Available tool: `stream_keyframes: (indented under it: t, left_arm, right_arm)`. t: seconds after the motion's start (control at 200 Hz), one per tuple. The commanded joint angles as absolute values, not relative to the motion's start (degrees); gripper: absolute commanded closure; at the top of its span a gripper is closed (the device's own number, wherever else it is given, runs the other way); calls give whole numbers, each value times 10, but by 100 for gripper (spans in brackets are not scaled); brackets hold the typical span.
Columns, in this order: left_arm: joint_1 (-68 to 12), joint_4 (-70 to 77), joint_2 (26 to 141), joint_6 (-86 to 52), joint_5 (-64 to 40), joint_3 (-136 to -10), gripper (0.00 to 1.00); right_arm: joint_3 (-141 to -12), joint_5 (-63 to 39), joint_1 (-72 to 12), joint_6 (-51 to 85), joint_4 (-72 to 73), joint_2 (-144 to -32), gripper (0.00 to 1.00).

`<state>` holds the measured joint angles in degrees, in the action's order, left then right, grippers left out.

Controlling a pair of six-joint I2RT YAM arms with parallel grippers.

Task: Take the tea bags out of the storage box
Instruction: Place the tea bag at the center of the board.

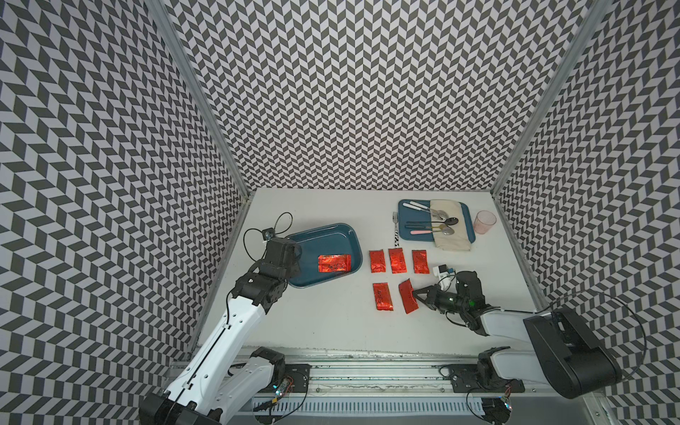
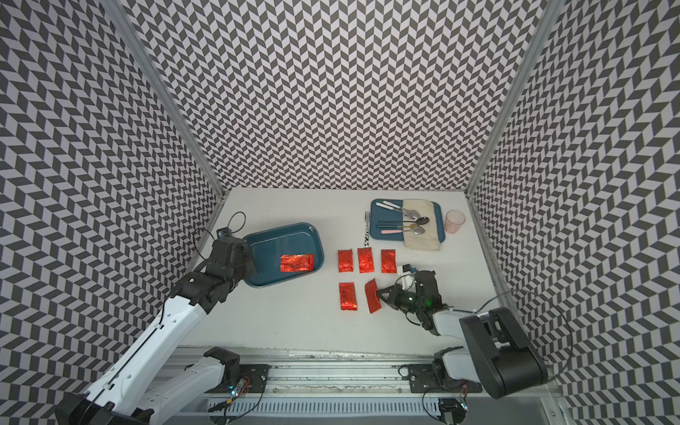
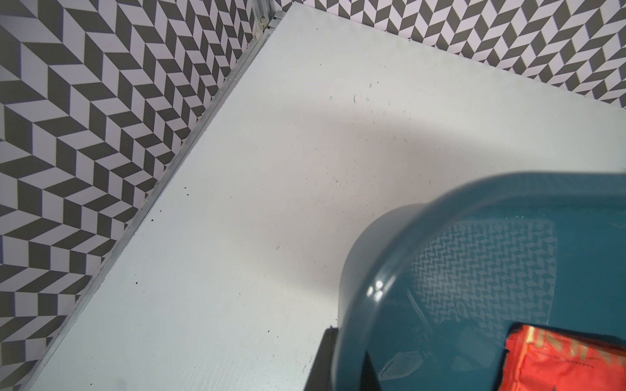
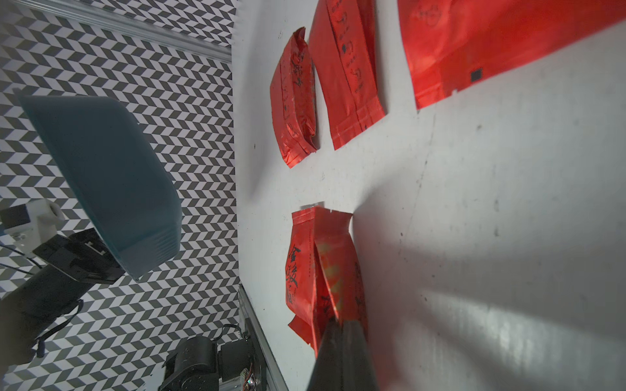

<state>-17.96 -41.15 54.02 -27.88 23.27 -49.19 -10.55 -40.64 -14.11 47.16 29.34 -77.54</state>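
Observation:
The storage box is a dark teal tub at the left of the table. My left gripper is shut on its near-left rim, and its underside shows off the table in the right wrist view. One red foil tea bag lies inside. Three tea bags lie in a row on the table, and another sits nearer the front. Beside that one, my right gripper is shut on a tilted tea bag.
A flatter blue tray with cutlery and a beige cloth stands at the back right. A pink cup is right of it and a fork is left of it. Patterned walls close in three sides.

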Motion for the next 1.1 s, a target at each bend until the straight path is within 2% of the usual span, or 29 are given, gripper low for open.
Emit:
stream_keyframes:
  t: [0.0, 0.305, 0.526, 0.816, 1.096]
  left_arm:
    - [-178, -390, 537, -276, 229, -491, 100]
    - [-177, -391, 536, -277, 232, -491, 100]
    - [-177, -389, 538, -275, 229, -491, 100]
    - [-177, -389, 538, -276, 229, -491, 100]
    - [-177, -389, 540, -275, 228, -491, 100]
  right_arm:
    - [-104, -404, -139, 477, 331, -797, 100]
    - [-104, -396, -137, 475, 354, -830, 97]
    - [-101, -391, -136, 476, 356, -844, 83]
    - [-114, -365, -126, 450, 300, -814, 78]
    - [-187, -320, -139, 346, 152, -755, 44]
